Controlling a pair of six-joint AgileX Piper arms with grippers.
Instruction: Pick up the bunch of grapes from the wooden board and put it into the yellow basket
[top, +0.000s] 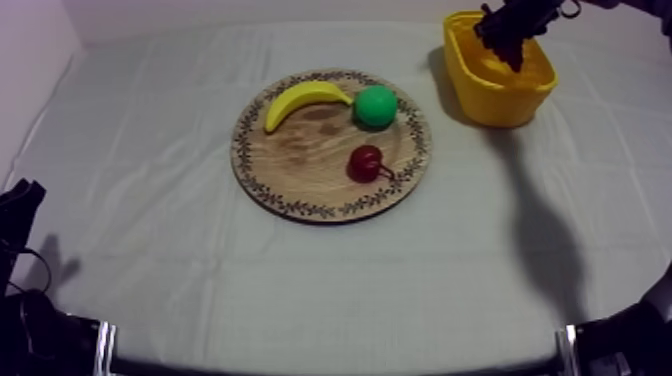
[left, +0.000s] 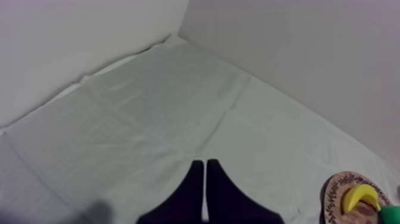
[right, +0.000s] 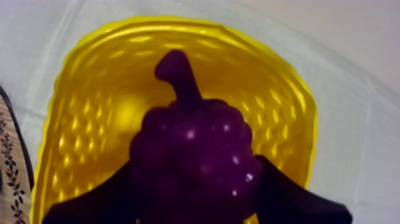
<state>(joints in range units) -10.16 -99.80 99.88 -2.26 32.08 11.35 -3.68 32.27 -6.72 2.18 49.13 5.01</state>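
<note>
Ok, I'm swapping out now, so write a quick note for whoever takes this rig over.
Left gripper: shut on nothing, over bare cloth, away from the round wooden board.
Right gripper: shut on the purple bunch of grapes, held over the yellow basket.
Done: grapes lifted off the board.
Left: release them into the basket, then withdraw.

Round wooden board (top: 300, 175) mid tabletop (top: 150, 250) w/ yellow toy banana (top: 300, 100) rear-L, round green fruit (top: 375, 105) rear-R, small red fruit (top: 364, 162) in front. Yellow basket (top: 497, 105) R-rear of board.
</note>
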